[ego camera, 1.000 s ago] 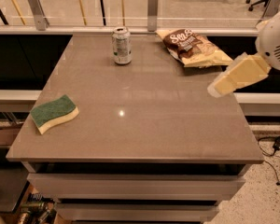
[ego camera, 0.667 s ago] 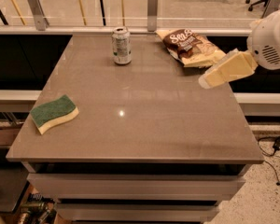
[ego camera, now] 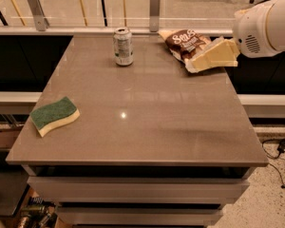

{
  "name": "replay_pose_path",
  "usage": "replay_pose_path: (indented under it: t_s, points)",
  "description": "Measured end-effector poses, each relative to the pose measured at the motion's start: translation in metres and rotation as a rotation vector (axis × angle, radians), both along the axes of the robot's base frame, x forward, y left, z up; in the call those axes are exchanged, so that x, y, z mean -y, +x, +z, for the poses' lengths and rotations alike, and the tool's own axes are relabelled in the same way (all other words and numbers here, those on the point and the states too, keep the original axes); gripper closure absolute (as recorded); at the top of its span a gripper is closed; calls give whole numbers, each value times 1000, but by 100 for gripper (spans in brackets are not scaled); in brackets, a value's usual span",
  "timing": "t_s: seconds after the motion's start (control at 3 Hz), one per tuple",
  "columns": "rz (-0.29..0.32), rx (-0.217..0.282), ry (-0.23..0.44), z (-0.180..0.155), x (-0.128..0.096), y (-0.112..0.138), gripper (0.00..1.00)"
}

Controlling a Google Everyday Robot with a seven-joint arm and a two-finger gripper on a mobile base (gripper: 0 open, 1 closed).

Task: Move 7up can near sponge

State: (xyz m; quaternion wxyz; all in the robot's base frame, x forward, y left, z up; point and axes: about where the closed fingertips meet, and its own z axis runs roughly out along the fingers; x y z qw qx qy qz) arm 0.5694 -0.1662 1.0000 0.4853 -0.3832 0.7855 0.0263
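Gripper (ego camera: 199,63) far right, by the chip bag (ego camera: 184,41); open or closed, cannot tell.
It could shove the bag, or knock the 7up can (ego camera: 123,46) over before it gets near the sponge (ego camera: 54,115).

Warm overhead light leaves one small glare spot on the glossy desk (ego camera: 147,89). A faint shadow band lies toward its right edge, in front of the pincer (ego camera: 194,66) at far right.

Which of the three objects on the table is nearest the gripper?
The brown chip bag: the gripper overlaps it at far right; the 7up can and sponge lie farther left.
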Motion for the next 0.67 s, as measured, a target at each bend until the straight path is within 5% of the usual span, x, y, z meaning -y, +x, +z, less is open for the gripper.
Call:
replay_pose_path:
  t_s: [0.67]
  points:
    - [-28,13,37,0,-2,11,0]
